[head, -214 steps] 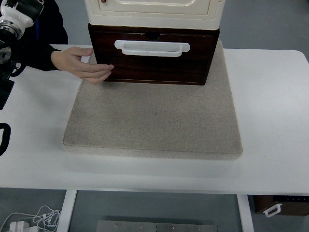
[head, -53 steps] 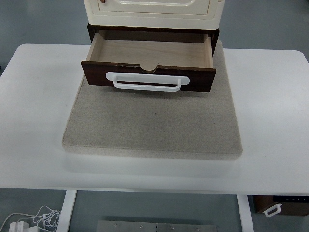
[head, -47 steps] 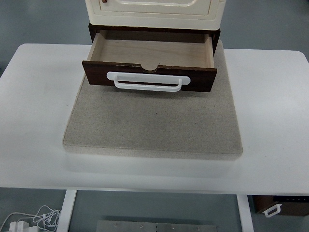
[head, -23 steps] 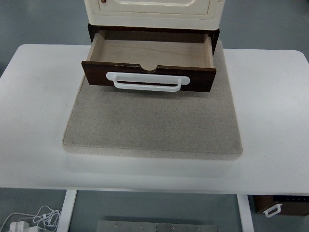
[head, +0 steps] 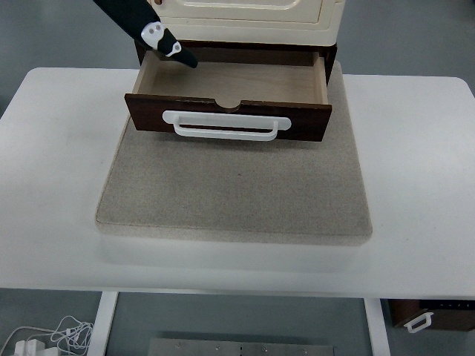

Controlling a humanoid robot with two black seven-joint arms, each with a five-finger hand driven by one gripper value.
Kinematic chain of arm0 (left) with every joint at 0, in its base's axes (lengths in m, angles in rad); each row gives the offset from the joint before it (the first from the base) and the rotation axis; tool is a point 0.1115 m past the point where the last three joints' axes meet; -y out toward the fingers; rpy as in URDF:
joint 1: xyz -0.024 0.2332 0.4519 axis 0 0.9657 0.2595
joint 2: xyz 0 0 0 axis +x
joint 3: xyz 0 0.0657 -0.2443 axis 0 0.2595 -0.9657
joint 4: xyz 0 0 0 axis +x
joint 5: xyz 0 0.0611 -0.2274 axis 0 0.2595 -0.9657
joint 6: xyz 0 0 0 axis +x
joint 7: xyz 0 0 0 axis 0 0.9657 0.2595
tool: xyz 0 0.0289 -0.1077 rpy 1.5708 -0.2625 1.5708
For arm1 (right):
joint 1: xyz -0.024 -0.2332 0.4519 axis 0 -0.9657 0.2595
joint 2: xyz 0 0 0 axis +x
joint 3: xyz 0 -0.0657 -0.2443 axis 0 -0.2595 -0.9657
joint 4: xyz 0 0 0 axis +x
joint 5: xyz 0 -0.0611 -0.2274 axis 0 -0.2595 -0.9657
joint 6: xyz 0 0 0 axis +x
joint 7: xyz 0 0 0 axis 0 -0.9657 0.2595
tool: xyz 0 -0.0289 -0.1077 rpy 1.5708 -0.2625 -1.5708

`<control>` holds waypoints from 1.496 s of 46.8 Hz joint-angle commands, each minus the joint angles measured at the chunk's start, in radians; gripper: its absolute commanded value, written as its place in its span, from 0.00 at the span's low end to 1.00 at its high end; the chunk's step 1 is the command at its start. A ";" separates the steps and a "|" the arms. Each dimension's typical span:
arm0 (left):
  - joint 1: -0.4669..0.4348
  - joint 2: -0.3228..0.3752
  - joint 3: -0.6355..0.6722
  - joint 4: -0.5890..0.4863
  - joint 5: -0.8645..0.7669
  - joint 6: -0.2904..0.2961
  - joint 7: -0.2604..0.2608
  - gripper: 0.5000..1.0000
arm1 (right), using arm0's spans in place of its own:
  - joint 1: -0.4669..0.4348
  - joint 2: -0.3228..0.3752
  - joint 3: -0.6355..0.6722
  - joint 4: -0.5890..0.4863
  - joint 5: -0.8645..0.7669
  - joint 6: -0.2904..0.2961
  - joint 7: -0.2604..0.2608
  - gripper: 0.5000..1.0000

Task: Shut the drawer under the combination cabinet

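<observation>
The dark brown drawer [head: 228, 121] under the cream cabinet [head: 245, 16] stands pulled out toward me. Its light wooden inside is bare. A white handle [head: 226, 127] runs across its front. A slim black part of my left hand [head: 157, 35], with a white piece on it, reaches in from the top left. Its tip hangs over the drawer's back left corner. Little of the hand shows, so its state is unclear. My right arm is out of view.
The cabinet stands at the far end of a grey mat [head: 234, 193] on the white table [head: 59, 148]. Below the table's near edge lie white cables [head: 52, 337] at the left and a dark box [head: 430, 315] at the right.
The black part of my left hand has come into view at the top left, over the drawer's back corner. The drawer has stayed open and has not moved.
</observation>
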 commanded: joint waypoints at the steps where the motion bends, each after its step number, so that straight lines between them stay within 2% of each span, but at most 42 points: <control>1: -0.015 0.000 0.021 -0.020 0.000 -0.004 0.040 1.00 | 0.000 0.000 0.000 -0.001 0.000 0.000 0.000 0.90; 14: -0.033 0.000 0.073 -0.037 -0.001 -0.004 0.115 1.00 | 0.000 0.000 0.000 -0.001 0.000 0.000 0.000 0.90; 26: -0.136 -0.003 0.198 -0.041 -0.015 -0.004 0.138 1.00 | 0.000 0.000 0.000 0.001 0.000 0.000 0.000 0.90; 38: -0.171 -0.031 0.251 -0.069 -0.018 -0.004 0.209 1.00 | 0.000 0.000 0.000 0.001 0.000 0.000 0.000 0.90; 45: -0.176 -0.049 0.251 -0.069 -0.069 -0.004 0.271 1.00 | 0.000 0.000 0.000 -0.001 0.000 0.000 0.000 0.90; 51: -0.183 -0.060 0.249 -0.069 -0.147 -0.004 0.363 1.00 | 0.000 0.000 0.000 0.001 0.000 0.000 0.000 0.90; 60: -0.185 -0.085 0.254 -0.067 -0.230 -0.004 0.408 1.00 | 0.000 0.000 0.000 -0.001 0.000 0.000 0.000 0.90; 70: -0.209 -0.104 0.372 -0.052 -0.374 -0.004 0.498 1.00 | 0.000 0.000 0.000 0.001 0.000 0.000 0.000 0.90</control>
